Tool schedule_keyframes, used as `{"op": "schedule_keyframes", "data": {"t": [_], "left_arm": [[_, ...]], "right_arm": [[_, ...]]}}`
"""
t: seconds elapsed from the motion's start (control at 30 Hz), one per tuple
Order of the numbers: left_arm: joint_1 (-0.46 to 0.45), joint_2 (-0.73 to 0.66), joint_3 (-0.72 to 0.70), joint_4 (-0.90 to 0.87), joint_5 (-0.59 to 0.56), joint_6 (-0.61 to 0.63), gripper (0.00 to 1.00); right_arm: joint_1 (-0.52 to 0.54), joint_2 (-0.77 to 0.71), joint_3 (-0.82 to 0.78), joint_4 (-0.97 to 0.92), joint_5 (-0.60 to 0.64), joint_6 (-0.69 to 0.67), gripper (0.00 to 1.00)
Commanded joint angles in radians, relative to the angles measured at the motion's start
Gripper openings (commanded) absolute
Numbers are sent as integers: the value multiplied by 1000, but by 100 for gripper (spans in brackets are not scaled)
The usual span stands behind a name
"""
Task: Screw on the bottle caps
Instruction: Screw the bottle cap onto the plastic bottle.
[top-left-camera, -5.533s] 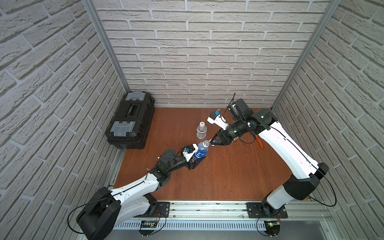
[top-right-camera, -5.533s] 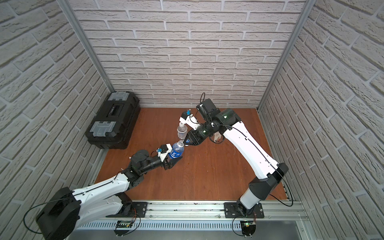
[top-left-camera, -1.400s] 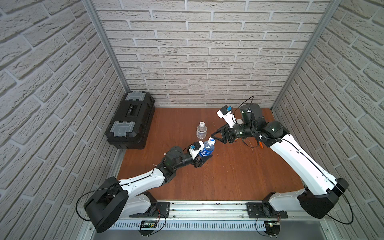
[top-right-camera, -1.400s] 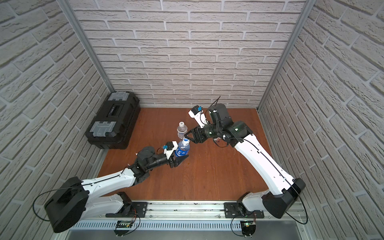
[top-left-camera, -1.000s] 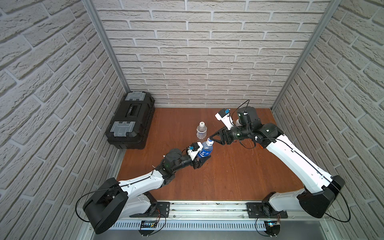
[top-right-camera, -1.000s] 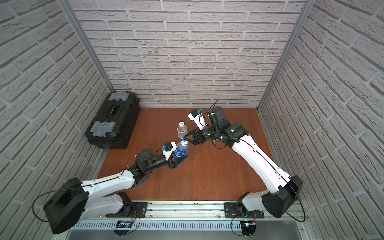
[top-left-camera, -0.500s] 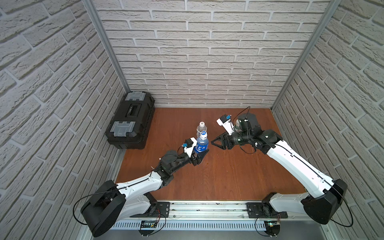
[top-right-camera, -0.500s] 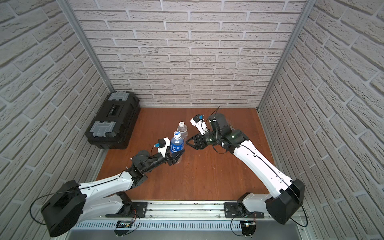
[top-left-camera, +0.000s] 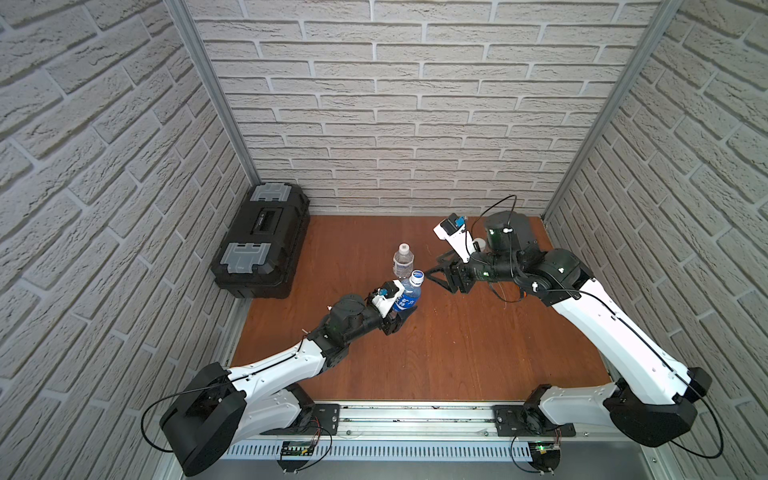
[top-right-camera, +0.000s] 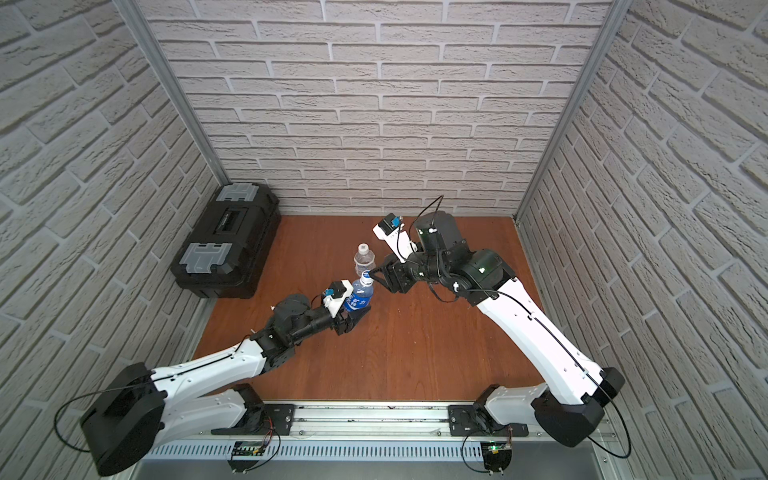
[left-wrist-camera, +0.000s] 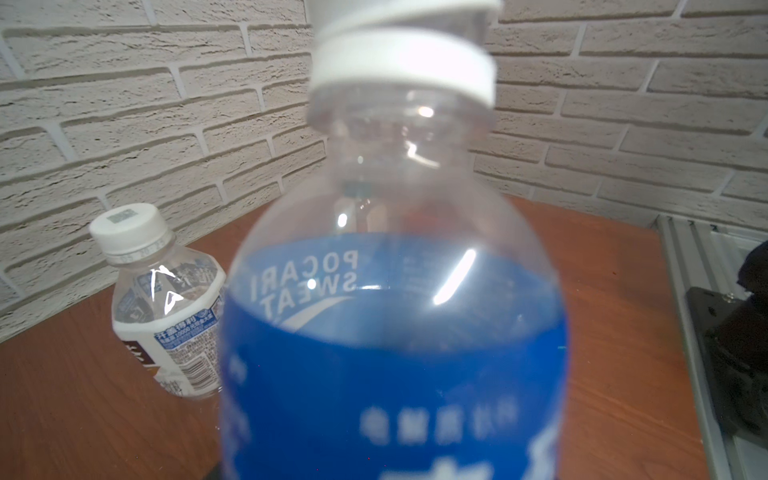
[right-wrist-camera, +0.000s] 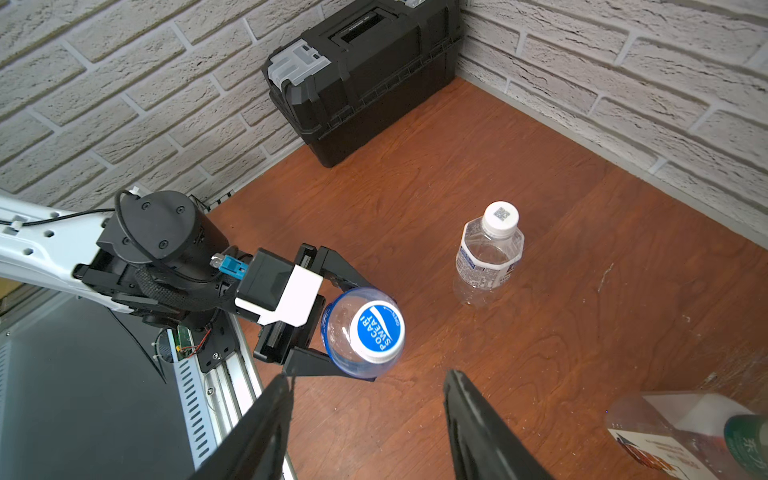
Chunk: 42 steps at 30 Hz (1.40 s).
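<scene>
The left claw (top-left-camera: 401, 320) clamps the tilted clear blue-labelled plastic bottle (top-left-camera: 406, 300), round blue white-marked cap (right-wrist-camera: 376, 330) on top — the right claw (right-wrist-camera: 365, 382) gapes empty just beside it. Only the right wrist view shows the squarish green-necked bottle (right-wrist-camera: 665, 436).

On the table (top-left-camera: 457, 353) the standing bottle (top-left-camera: 403, 261) is the mark: the toolbox (top-left-camera: 262, 241) lies well to its left, the held bottle (top-left-camera: 407, 297) sits just before it in the left gripper (top-left-camera: 402, 316) with its cap (top-left-camera: 417, 276) on top, the right gripper (top-left-camera: 432, 276) hangs just right of it, and a 3rd bottle (right-wrist-camera: 665, 436) is farther right
</scene>
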Motion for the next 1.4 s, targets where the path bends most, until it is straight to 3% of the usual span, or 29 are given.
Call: {"op": "schedule_keyframes", "data": {"t": [0.0,0.2,0.83,1.23,1.37], "left_arm": [[1,-7,39,-23,23,52,60],[-2,-9,39,-29,22,62,61],[-2,1,35,16,38,47,60],[-2,8,23,69,33,31,60],[-2,6,24,76,29,30,60]], "right_arm": [[25,63,40,-57,63,-19,61],[45,137,109,-120,90,14,61],[50,184,98,-109,45,67,54],[50,180,70,-99,26,84,47],[50,169,64,-79,18,95,40]]}}
